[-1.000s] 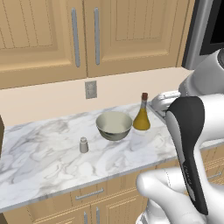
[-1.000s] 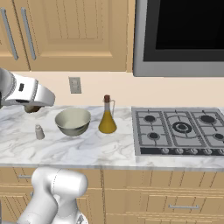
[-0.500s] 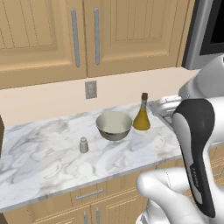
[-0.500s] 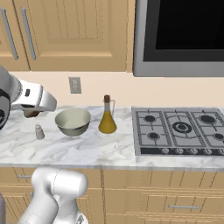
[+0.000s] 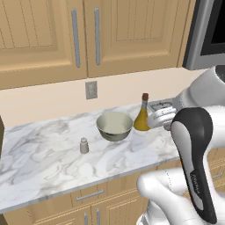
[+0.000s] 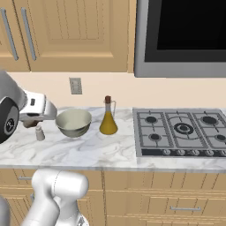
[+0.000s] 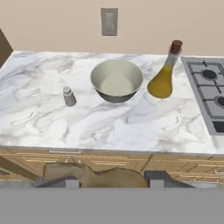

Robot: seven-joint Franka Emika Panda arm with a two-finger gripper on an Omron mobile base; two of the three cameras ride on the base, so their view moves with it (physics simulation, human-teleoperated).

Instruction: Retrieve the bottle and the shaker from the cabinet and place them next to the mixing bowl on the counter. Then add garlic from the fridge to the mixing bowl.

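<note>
**Q:** Starting at the pincer, what is it doing?

**A:** The gripper [image 7: 111, 180] is closed on a tan, lumpy bulb of garlic [image 7: 105, 177]. The bulb sits between the two dark fingertips [image 7: 154, 178] at the bottom of the hand view. The hand hangs in front of the counter's edge, above the drawer fronts, and looks back over the worktop. In the right base view the garlic [image 6: 29, 124] shows as a brown lump under the white hand.

**Q:** Where are the other things?

**A:** All three stand on the white marble counter [image 7: 109, 127], in a row. The bowl [image 7: 116, 97] is in the middle and looks pale and bare inside. The bottle [image 7: 161, 83] stands upright just beside it, on the stove side. It holds yellow liquid and has a red-brown stopper. The small grey shaker [image 7: 68, 97] stands upright near the bowl on the other side, not touching it.

**Q:** And around them?

**A:** A gas stove [image 7: 210, 96] meets the counter past the bottle. A wall outlet [image 7: 109, 21] sits behind the bowl. Panelled wooden cupboards [image 5: 88, 35] with grey bar handles hang above. A dark microwave [image 6: 185, 35] hangs over the stove.
</note>
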